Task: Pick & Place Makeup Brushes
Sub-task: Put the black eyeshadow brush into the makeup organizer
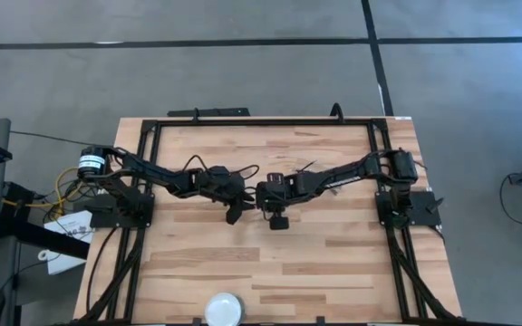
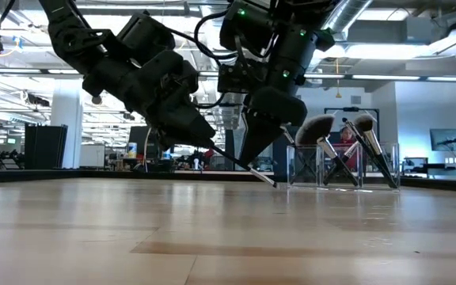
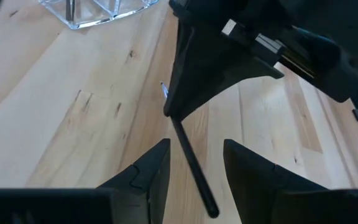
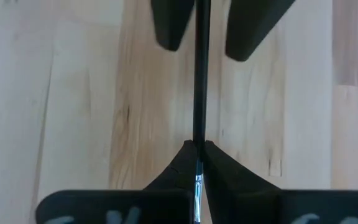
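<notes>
Going left to right across the pale butcher-block wooden table (image 1: 333, 263): the left gripper (image 1: 234, 210) sits near the middle of the table, its two dark fingers (image 3: 148, 174) spread apart, with nothing clamped between them. One slim black-handled makeup brush (image 3: 194, 168) runs right through the gap between those fingers without touching either, as far as the left wrist view shows.

Just to the right, nearly nose to nose with it, is the right gripper (image 1: 263, 201). Its two fingers are pinched together on that same brush, right near the silver ferrule (image 4: 197, 186). In the low view the brush hangs at a slant just above the wood, one end low near the table and the handle running up toward the left gripper.

Further right in the low view is one clear plastic holder (image 2: 343, 166) standing on the far side of the table. I count two fluffy-headed brushes (image 2: 317, 131) leaning in it for sure, plus some thin dark handles I can't count reliably.

One round white dish (image 1: 223, 310) sits at the near edge of the table, well apart from both grippers.
</notes>
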`<state>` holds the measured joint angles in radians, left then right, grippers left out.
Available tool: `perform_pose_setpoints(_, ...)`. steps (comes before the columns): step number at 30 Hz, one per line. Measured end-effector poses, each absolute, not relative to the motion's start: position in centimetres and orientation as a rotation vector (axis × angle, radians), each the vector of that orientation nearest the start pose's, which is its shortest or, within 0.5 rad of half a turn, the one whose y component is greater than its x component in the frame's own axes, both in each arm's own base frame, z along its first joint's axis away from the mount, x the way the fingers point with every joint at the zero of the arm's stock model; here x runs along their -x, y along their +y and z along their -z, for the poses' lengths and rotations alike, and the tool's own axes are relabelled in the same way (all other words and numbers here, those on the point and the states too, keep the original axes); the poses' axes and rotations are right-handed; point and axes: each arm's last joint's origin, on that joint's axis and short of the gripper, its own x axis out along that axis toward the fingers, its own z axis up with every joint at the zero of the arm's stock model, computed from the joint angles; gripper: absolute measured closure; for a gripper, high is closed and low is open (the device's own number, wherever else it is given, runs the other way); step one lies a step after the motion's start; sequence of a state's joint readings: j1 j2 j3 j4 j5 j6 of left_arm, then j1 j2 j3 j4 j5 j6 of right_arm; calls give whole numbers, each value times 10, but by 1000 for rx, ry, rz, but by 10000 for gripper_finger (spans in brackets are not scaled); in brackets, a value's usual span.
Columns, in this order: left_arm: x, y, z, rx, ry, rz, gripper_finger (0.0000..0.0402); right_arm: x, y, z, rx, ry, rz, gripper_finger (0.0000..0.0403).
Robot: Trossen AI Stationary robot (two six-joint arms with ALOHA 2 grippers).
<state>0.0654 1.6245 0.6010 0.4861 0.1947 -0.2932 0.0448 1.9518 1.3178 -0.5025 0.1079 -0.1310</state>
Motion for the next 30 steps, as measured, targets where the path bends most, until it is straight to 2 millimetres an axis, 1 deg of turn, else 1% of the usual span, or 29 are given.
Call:
perform_pose_setpoints(4,-295,14,-140,356,550,47,258,-392,14,-165,202,1129,-15,399)
perform_pose_setpoints(7,-295,14,-139,357,560,45,267,-393,14,-165,201,1114,-14,398)
perform_pose_setpoints(19,-295,14,-139,357,563,44,336,-395,14,-166,201,1098,-13,398)
perform_pose_setpoints(27,-294,15,-138,338,563,-3,383,-395,15,-166,197,1092,-13,396)
perform_pose_setpoints(30,-294,16,-138,309,561,-11,386,-396,17,-166,199,1087,-11,387)
